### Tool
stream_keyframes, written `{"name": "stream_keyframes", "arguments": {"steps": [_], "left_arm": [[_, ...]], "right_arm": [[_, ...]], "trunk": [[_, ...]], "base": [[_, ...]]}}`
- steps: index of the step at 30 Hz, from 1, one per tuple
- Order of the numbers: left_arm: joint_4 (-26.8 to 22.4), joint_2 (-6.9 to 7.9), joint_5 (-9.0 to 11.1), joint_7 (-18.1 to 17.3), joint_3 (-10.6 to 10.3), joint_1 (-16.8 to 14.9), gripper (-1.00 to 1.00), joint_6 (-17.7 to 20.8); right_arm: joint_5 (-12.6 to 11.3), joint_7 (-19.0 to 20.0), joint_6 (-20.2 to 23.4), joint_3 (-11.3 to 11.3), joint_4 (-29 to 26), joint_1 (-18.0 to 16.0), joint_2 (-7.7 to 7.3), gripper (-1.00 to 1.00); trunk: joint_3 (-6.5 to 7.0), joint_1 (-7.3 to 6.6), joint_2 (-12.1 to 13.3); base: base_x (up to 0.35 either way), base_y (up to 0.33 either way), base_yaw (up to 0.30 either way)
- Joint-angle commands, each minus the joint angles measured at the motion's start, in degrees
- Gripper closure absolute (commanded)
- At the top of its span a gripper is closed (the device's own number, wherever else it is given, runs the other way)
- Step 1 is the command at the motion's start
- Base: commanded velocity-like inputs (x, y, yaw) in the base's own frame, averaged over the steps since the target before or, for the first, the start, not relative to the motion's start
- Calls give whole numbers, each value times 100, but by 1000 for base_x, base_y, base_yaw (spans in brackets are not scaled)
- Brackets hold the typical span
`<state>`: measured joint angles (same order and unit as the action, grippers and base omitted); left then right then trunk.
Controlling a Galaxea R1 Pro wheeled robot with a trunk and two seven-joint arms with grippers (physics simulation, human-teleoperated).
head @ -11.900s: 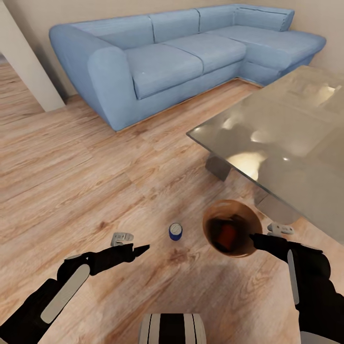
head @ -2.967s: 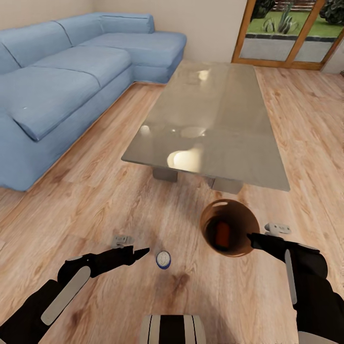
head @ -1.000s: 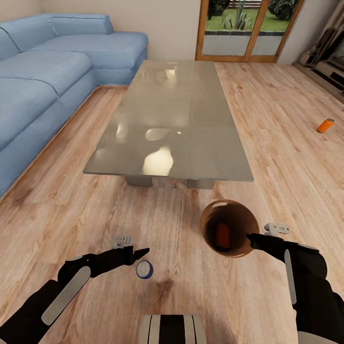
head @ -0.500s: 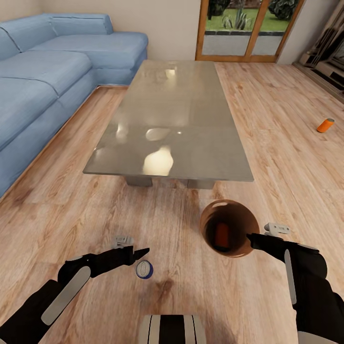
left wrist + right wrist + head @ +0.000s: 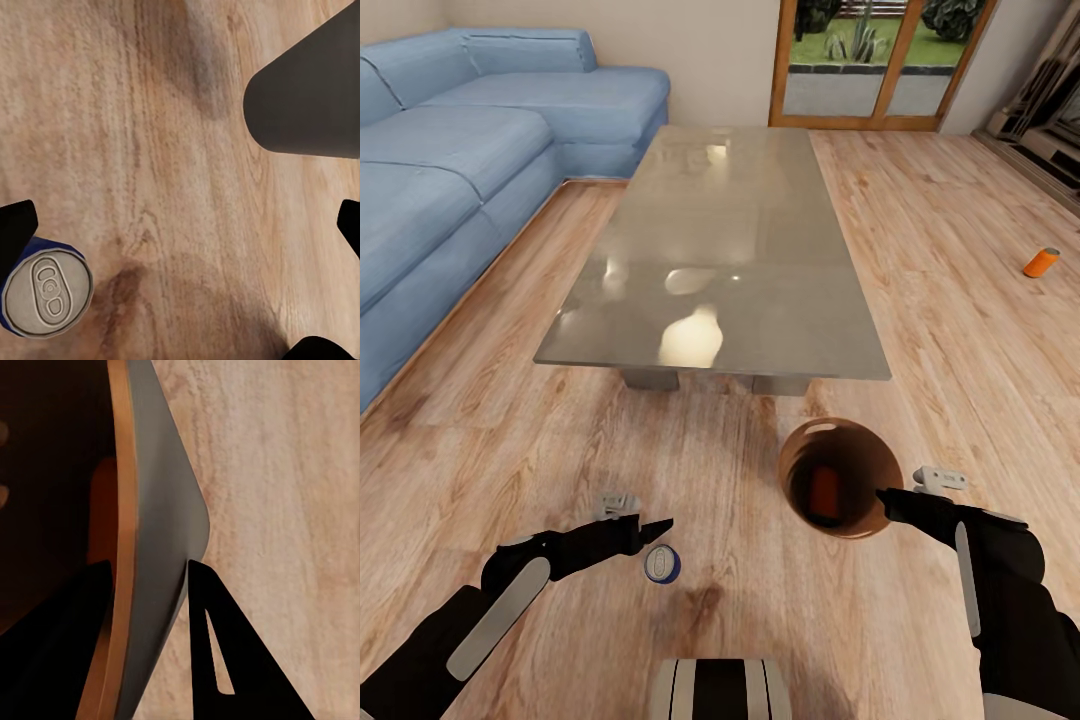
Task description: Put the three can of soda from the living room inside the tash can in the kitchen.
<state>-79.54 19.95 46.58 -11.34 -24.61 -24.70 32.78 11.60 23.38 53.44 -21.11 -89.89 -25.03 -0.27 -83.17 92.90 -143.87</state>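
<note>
- The blue can (image 5: 662, 564) stands upright on the floor (image 5: 500, 440), just beside the left hand (image 5: 650, 525), whose fingers are spread wide and hold nothing.
- The right hand (image 5: 890, 500) is clamped over the rim of the bin (image 5: 800, 455), one finger inside, one outside; an orange can (image 5: 824, 490) lies in it.
- Another orange can (image 5: 1041, 262) lies well apart, past the tabletop (image 5: 730, 260).
- The blue can is likely light, thin-walled and smooth: best taken gently across its side, mid-height.

Black arms (image 5: 470, 625); grey panels; pointed black claws
</note>
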Motion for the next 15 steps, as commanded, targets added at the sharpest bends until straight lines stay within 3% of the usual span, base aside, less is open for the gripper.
{"name": "stream_keyframes", "arguments": {"steps": [1,15], "left_arm": [[0,0,0,0,0,0,-100,0],[0,-8,0,0,0,0,-100,0]], "right_arm": [[-106,9,17,5,-2,-2,0,100],[-111,9,-32,4,0,-2,0,100]], "trunk": [[0,-1,0],[-8,-1,0]], "base": [[0,0,0],[0,0,0]]}}
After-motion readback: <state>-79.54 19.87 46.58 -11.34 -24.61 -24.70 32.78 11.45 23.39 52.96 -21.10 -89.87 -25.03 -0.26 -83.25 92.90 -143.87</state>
